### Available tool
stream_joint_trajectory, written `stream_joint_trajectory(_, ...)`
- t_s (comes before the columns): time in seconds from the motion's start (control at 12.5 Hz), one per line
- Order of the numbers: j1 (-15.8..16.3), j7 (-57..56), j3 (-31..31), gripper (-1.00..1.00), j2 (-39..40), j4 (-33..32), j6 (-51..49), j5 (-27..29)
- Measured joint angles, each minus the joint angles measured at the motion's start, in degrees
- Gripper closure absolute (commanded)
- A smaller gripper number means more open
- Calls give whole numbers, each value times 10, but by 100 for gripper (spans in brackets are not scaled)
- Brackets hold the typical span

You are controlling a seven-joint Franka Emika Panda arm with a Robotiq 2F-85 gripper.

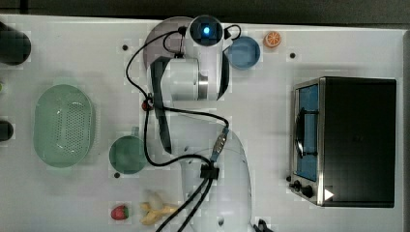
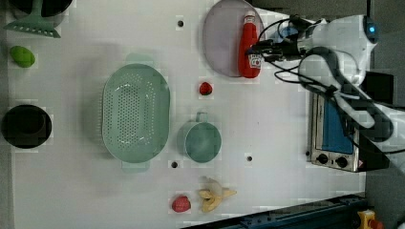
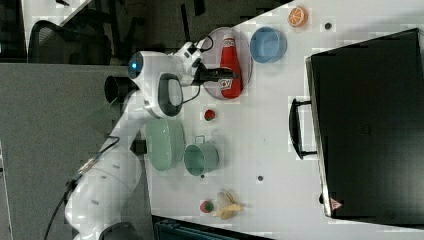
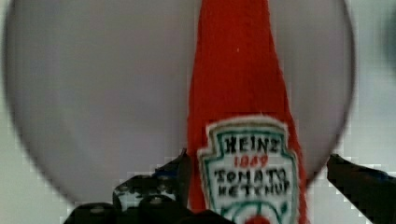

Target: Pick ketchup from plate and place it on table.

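The ketchup (image 2: 250, 45) is a red bottle with a white label, lying flat along the pale greyish-lilac plate (image 2: 222, 33) at the table's (image 2: 272, 124) far edge in the left view. The right view has the ketchup (image 3: 230, 62) on the plate (image 3: 215, 42) too. My gripper (image 2: 261, 49) hangs low over the bottle's labelled end. In the wrist view the gripper (image 4: 257, 175) is open and straddles the ketchup (image 4: 238, 93): one finger (image 4: 180, 170) sits against the bottle's side, the other finger (image 4: 355, 177) stands apart from it. In the top view my arm covers most of the plate (image 1: 158, 36).
A blue bowl (image 3: 268, 44) and an orange slice (image 3: 297, 16) lie beside the plate. A strawberry (image 2: 205, 88), a green colander (image 2: 136, 112) and a green cup (image 2: 203, 140) fill the table's middle. A toaster oven (image 2: 332, 129), banana (image 2: 215, 193) and second strawberry (image 2: 181, 203) lie further off.
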Motion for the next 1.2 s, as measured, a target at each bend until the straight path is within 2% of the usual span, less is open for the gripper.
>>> stream_joint_trajectory(0.32, 2, -6, 2, -100, 35, 1, 42, -9)
stream_joint_trajectory(0.4, 3, -8, 2, -92, 39, 3, 48, -7)
stream_joint_trajectory(0.64, 7, -14, -2, -20, 42, 13, 56, -12)
stream_joint_trajectory(1.2, 7, -16, -4, -17, 26, 12, 43, -1)
